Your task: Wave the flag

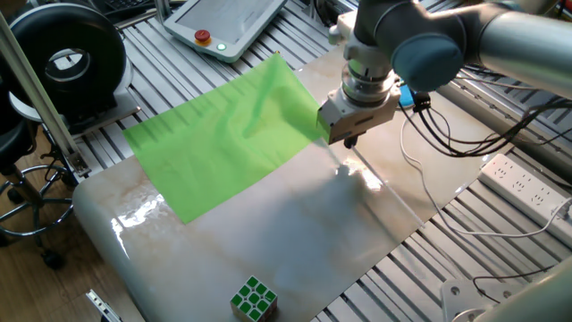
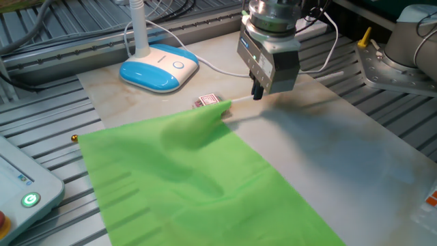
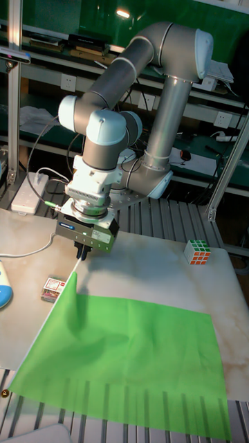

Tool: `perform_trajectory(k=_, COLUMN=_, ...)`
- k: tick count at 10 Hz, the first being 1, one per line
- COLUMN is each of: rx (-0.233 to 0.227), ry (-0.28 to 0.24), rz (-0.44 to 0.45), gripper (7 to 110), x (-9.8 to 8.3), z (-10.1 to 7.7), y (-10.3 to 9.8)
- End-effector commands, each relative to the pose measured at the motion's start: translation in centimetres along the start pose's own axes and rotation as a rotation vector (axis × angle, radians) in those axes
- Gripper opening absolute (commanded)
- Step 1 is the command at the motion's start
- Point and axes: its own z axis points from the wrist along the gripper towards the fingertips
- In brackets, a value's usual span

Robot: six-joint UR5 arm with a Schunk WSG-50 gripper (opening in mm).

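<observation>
Flag point(image 2: 205, 184): green sheet spread on bench point(image 2: 355, 157), stick end raised. Gripper point(image 2: 258, 92) jaws apparently closed on stick; sheet trails away from them along stick's axis.

One green flag point(image 3: 131, 353) lies spread on the counter point(image 1: 295, 241), and one claw point(image 2: 258, 94) is in view above it. There is one puzzle cube point(image 3: 198, 252), one small red-and-white box point(image 2: 207, 102), and one blue-and-white lamp base point(image 2: 159, 67). Off the counter sit one tablet-like control pendant point(image 1: 225, 22), one round black device point(image 1: 67, 58) and one white power strip point(image 1: 527, 183).
</observation>
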Motion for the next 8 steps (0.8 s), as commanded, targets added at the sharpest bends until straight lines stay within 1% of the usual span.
perform_trajectory(k=1, rx=-0.003, ry=0.006, rz=0.002, gripper=7, x=-0.1, z=-2.3, y=0.5)
perform_trajectory(k=3, rx=0.007, ry=-0.004, rz=-0.009, gripper=7, x=-0.3, z=-3.1, y=0.8)
perform_trajectory(k=4, rx=0.016, ry=-0.025, rz=-0.025, gripper=7, x=-0.6, z=-3.6, y=0.8)
perform_trajectory(k=6, rx=0.029, ry=-0.044, rz=-0.035, gripper=7, x=-0.9, z=-4.5, y=0.9)
perform_trajectory(k=8, rx=0.058, ry=-0.063, rz=-0.051, gripper=7, x=-1.1, z=-6.0, y=0.8)
